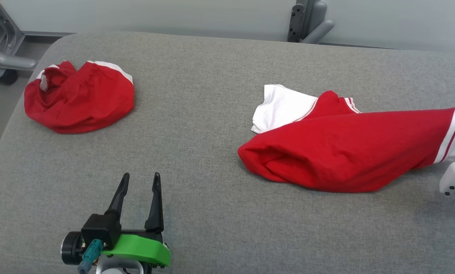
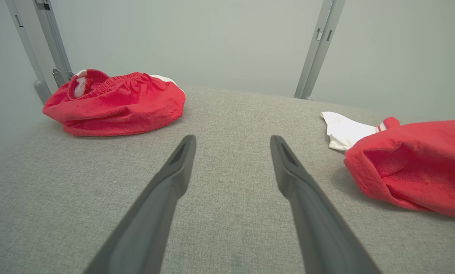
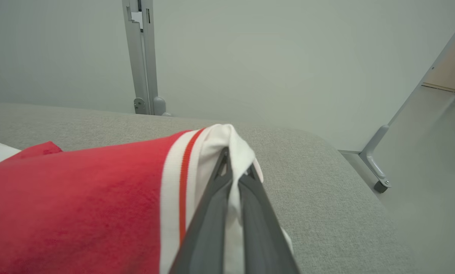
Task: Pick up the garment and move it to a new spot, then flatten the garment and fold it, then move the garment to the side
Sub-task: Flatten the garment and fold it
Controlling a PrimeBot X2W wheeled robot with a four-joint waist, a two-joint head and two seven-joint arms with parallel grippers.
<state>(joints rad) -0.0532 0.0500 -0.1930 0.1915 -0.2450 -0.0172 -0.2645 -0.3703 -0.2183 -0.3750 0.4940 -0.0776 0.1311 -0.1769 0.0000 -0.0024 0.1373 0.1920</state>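
Left gripper (image 1: pixel 140 182): nearest, low over the bare grey cloth, fingers spread wide, nothing between them, well apart from both bundles.
Right gripper (image 3: pixel 233 167): at the right edge, fingers clenched on the white hem of the shirt, cloth bunched over the tips.
Shirt (image 1: pixel 338 150): red with white sleeve and white-and-red striped trim, on the right half of the table (image 1: pixel 212 114); crumpled, rolled on itself, hem end raised and drawn toward the right, folded end resting on the cloth.
Sleeve (image 1: pixel 280 106): white, spread flat just behind the red body, touching the table.
Shorts (image 1: pixel 79 97): red with white trim, heaped at the far left corner, well apart from the shirt, untouched.
Handling: soft, light, limp; likely to sag and trail from a single pinch, likely to drag on the rough table cloth rather than slide.
Hold: hem corner taken already; probably best matched by a second pinch on the opposite hem corner or a shoulder, for spreading flat.
Stage: apparently the first lift and move, flattening and folding not yet begun.
Far: grey posts and pale wall behind the table.
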